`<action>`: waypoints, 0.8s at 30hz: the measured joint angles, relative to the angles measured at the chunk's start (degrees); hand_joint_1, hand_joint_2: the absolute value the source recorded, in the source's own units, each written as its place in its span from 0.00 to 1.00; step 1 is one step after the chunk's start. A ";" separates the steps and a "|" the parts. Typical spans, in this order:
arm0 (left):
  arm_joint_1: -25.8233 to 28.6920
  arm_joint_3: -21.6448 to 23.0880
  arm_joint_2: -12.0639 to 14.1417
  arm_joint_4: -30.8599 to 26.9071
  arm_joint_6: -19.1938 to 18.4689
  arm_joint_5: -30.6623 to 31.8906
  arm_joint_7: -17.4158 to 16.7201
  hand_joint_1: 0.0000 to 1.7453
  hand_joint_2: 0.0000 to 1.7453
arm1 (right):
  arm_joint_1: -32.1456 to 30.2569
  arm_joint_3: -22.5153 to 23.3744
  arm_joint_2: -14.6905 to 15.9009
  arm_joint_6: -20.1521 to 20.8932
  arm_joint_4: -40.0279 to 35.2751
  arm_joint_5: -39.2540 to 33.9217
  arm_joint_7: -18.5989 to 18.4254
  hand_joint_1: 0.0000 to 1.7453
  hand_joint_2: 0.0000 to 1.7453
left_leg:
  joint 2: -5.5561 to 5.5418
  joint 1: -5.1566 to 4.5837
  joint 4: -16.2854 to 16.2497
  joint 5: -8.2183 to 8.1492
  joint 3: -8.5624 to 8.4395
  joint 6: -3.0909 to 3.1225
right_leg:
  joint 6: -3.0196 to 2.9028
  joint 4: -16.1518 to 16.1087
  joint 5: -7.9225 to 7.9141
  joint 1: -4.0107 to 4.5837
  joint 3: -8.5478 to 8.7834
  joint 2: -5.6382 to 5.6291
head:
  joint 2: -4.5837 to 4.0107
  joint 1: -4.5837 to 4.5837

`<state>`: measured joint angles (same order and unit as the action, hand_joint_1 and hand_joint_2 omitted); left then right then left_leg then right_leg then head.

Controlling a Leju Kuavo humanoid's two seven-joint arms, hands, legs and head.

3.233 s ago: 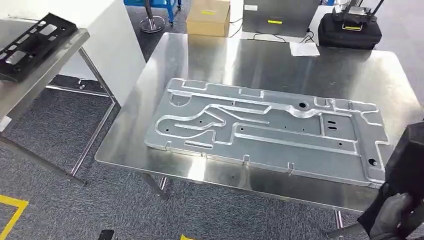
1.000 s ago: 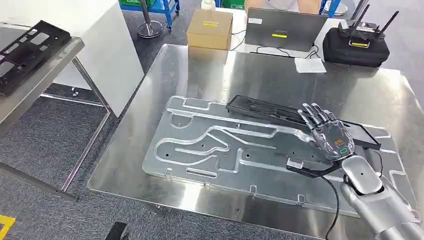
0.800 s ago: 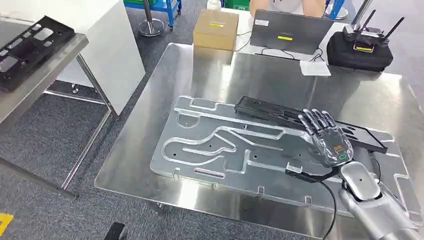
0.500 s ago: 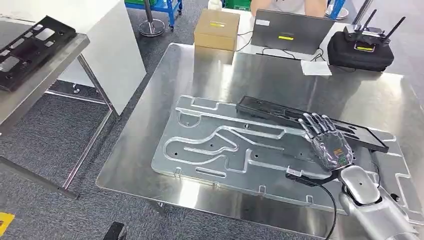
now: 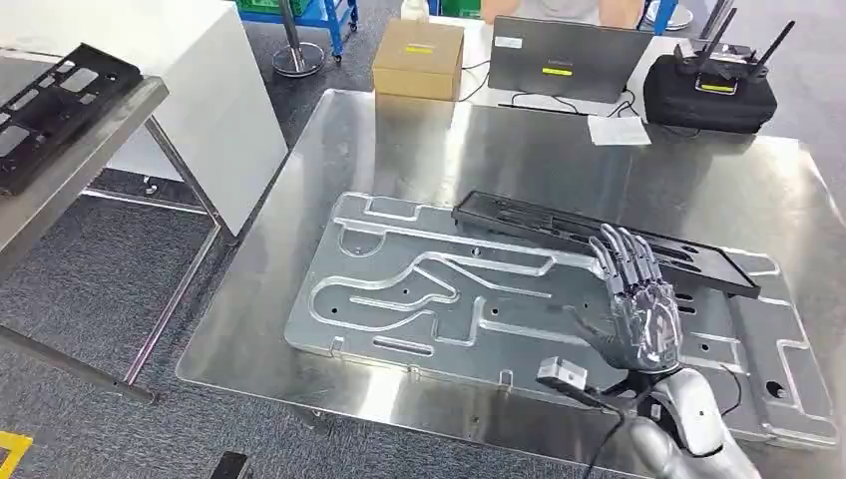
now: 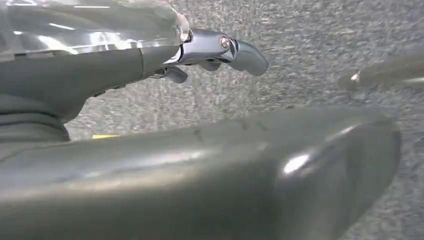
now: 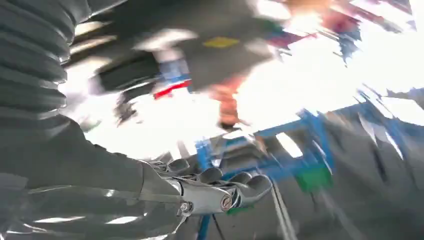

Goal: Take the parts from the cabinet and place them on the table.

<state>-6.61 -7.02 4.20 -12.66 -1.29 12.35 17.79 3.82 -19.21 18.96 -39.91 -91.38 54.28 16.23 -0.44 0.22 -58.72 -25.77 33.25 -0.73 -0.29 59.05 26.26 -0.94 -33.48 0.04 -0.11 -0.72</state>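
A long black plastic part (image 5: 539,225) lies flat along the far side of the big ribbed aluminium plate (image 5: 419,289) on the steel table (image 5: 449,140). My right hand (image 5: 638,304) hovers just in front of the part's right half, fingers spread and straight, holding nothing. In the blurred right wrist view that hand (image 7: 215,192) is stretched out and empty. A second black part (image 5: 50,110) rests on the grey shelf at the far left. My left hand (image 6: 220,50) hangs over grey carpet with its fingers loose and nothing in them.
Along the table's far edge stand a cardboard box (image 5: 419,45), a grey laptop (image 5: 564,60), a sheet of paper (image 5: 619,130) and a black case with a controller (image 5: 710,95). A person (image 5: 539,8) sits behind the laptop. A white panel (image 5: 200,100) stands between shelf and table.
The black part, earlier in my right hand at the lower right, now lies on the plate. Over the last second the hand has drawn back off it towards me. The camera shifted slightly.
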 joint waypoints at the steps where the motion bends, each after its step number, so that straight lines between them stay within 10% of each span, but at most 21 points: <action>1: 0.27 -0.44 0.00 0.00 0.02 -0.33 0.59 0.00 0.00 | -1.82 0.02 -2.78 -0.13 -4.35 -3.45 2.97 0.00 1.00 | -0.02 -0.14 0.15 0.41 0.04 0.30 | 0.31 0.12 -0.05 0.14 -0.07 -0.03 | 0.00 0.07; 5: 1.55 -1.84 -0.04 0.02 0.50 -0.94 2.05 0.00 0.00 | -7.82 0.44 -10.16 -0.24 -17.68 -7.36 10.44 0.00 1.00 | 0.14 0.37 1.02 1.14 0.06 1.48 | 1.35 0.46 0.63 -0.07 -0.09 -0.02 | 0.00 0.07; 10: 2.79 -3.69 -0.11 0.02 0.94 -1.66 3.37 0.00 0.00 | -18.18 4.05 -17.37 -0.26 -31.51 -16.12 20.52 0.00 1.00 | 0.26 0.15 1.06 2.19 1.63 2.27 | 1.67 16.57 11.60 0.03 -5.62 -0.07 | 0.00 0.22; 12: 3.23 -4.46 -0.11 0.02 1.01 -2.10 3.69 0.00 0.00 | -22.21 5.58 -19.95 -0.26 -35.53 -17.10 21.32 0.00 1.00 | 0.28 0.16 0.77 2.78 2.61 2.03 | 1.58 13.89 9.48 0.02 -2.93 -0.04 | 0.00 0.20; 15: 3.49 -5.51 -0.11 0.02 1.20 -2.40 4.04 0.00 0.00 | -26.44 7.63 -23.56 -0.26 -39.62 -21.57 23.00 0.00 1.00 | 0.28 0.19 0.08 3.57 3.79 1.33 | 1.01 -0.51 5.98 0.05 6.79 0.08 | 0.00 0.20; 19: 3.90 -6.93 -0.04 0.04 1.46 -2.58 4.52 0.00 0.00 | -30.95 12.24 -27.29 -0.26 -41.95 -32.79 19.72 0.00 1.00 | 0.24 0.10 0.68 5.02 3.59 -0.22 | -0.17 -0.91 4.80 0.87 6.16 -0.16 | 0.00 0.07; 20: 4.10 -7.23 0.06 0.07 1.49 -2.62 4.61 0.00 0.00 | -31.50 13.19 -27.66 -0.17 -42.10 -36.27 17.94 0.00 0.00 | 0.16 0.06 0.75 5.33 3.98 -0.65 | -0.76 -1.41 3.90 0.43 5.79 -0.07 | 0.00 0.13; 24: 3.91 -8.41 0.50 0.09 1.51 -2.75 4.72 0.00 0.00 | -32.59 16.15 -28.91 1.07 -41.84 -44.45 13.01 0.00 0.00 | 0.23 0.45 -10.78 -7.28 7.07 -1.58 | -1.73 -1.38 1.35 0.32 2.68 0.07 | 0.00 -0.04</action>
<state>-2.70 -15.43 4.70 -12.57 0.22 9.59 22.51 -28.76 -3.06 -9.95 -38.84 -133.22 9.83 29.24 -0.22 0.67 -69.50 -33.05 40.32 -2.31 -2.02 57.68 27.62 -0.63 -30.80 0.11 -0.11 -0.76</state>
